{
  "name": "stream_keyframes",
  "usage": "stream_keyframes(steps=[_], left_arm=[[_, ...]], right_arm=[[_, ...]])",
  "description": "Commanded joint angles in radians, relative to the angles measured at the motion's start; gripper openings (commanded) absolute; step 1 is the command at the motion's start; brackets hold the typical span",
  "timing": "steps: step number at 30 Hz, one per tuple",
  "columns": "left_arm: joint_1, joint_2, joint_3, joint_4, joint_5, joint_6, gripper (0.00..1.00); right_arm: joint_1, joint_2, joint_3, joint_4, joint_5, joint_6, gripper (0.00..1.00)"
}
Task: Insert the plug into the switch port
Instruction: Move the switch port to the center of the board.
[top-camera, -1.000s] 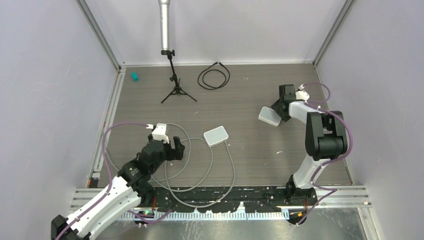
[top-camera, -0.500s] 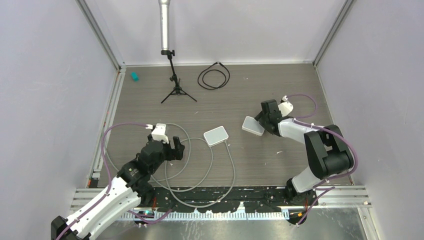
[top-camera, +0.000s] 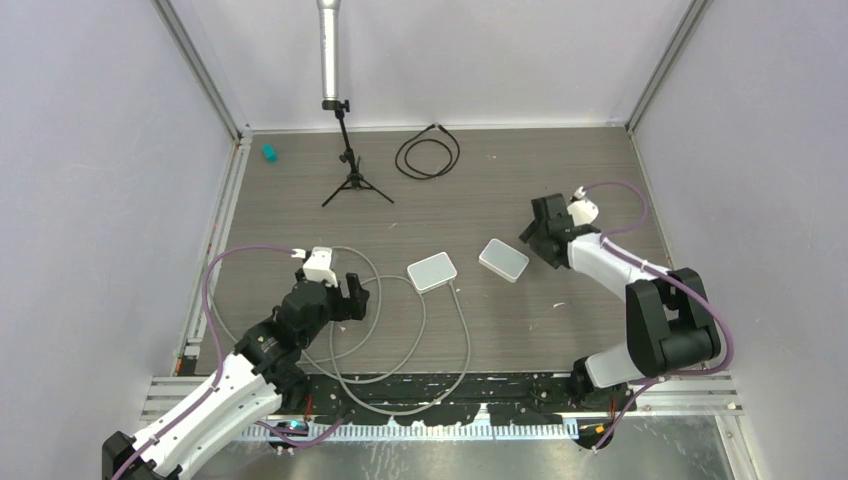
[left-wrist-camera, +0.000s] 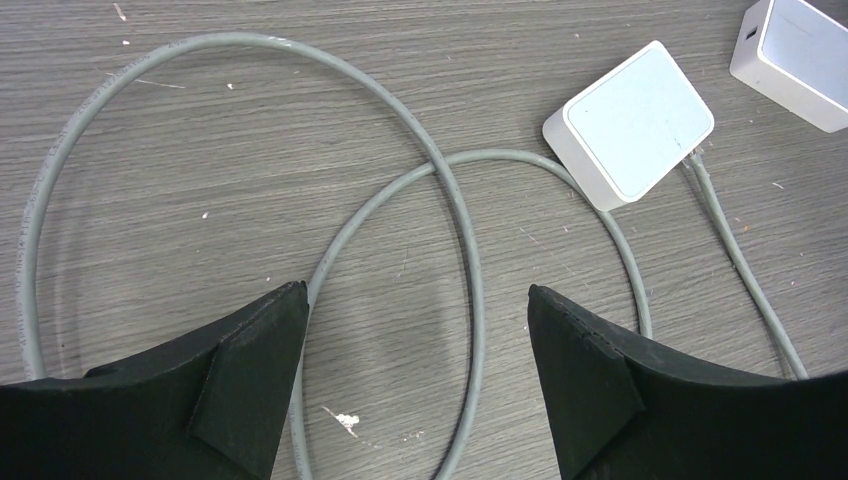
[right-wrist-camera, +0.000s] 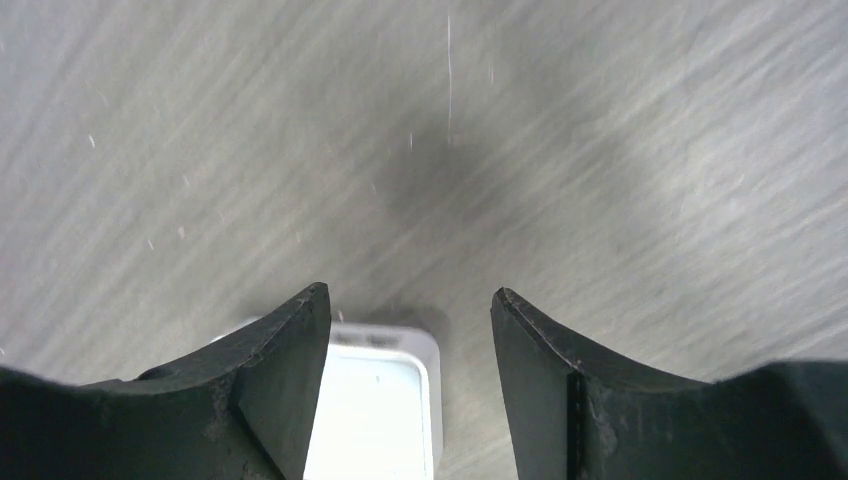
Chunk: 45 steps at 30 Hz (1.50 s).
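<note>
A grey cable (top-camera: 420, 330) lies in loops on the table, and one end meets a white box (top-camera: 432, 271) at its near right corner. A second white box (top-camera: 503, 260) lies flat just right of the first. In the left wrist view both boxes show, the cabled one (left-wrist-camera: 632, 120) and the second (left-wrist-camera: 795, 55) with a small port in its side. My right gripper (top-camera: 538, 238) is open just right of the second box, which shows low between its fingers (right-wrist-camera: 375, 410). My left gripper (left-wrist-camera: 415, 292) is open and empty over the cable loops (left-wrist-camera: 465, 250).
A small black tripod (top-camera: 352, 170) with a metal pole stands at the back. A coiled black cable (top-camera: 428, 153) lies beside it. A small teal object (top-camera: 268, 152) sits at the far left by the frame rail.
My right gripper carried the second white box left, set it down beside the cabled box, opened and drew back to the right. The left arm has not moved.
</note>
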Motion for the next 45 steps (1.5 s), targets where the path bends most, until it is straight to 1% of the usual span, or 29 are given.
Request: stream_keyframes(steps=[1, 3, 6, 14, 18, 22, 27, 32, 38, 45], left_arm=[[0.001, -0.003, 0.000, 0.030, -0.016, -0.017, 0.82], [0.001, -0.003, 0.000, 0.031, -0.015, -0.016, 0.82], [0.001, 0.000, 0.000, 0.032, -0.015, -0.016, 0.82], [0.001, 0.014, 0.004, 0.036, -0.015, -0.016, 0.82], [0.000, 0.015, 0.004, 0.038, -0.016, -0.016, 0.82], [0.001, 0.015, 0.003, 0.037, -0.018, -0.017, 0.82], [0.001, 0.020, 0.004, 0.037, -0.018, -0.018, 0.82], [0.000, 0.020, 0.006, 0.036, -0.021, -0.018, 0.82], [0.001, 0.018, 0.004, 0.035, -0.024, -0.019, 0.82], [0.001, 0.027, 0.007, 0.035, -0.025, -0.020, 0.82]], right_arm=[[-0.107, 0.083, 0.129, -0.082, -0.052, -0.089, 0.64], [-0.141, 0.132, 0.155, -0.113, -0.091, -0.110, 0.63], [-0.146, 0.166, 0.158, -0.123, -0.128, -0.126, 0.62], [-0.144, 0.169, 0.123, -0.148, -0.171, -0.154, 0.62], [-0.122, 0.168, 0.116, -0.165, -0.208, -0.173, 0.61], [-0.058, 0.143, 0.095, -0.167, -0.241, -0.160, 0.56], [0.079, 0.120, 0.072, -0.152, -0.252, -0.092, 0.55], [0.192, 0.107, 0.069, -0.137, -0.245, -0.024, 0.53], [0.262, 0.079, 0.067, -0.124, -0.239, 0.020, 0.52], [0.284, 0.018, 0.021, -0.126, -0.224, 0.025, 0.52]])
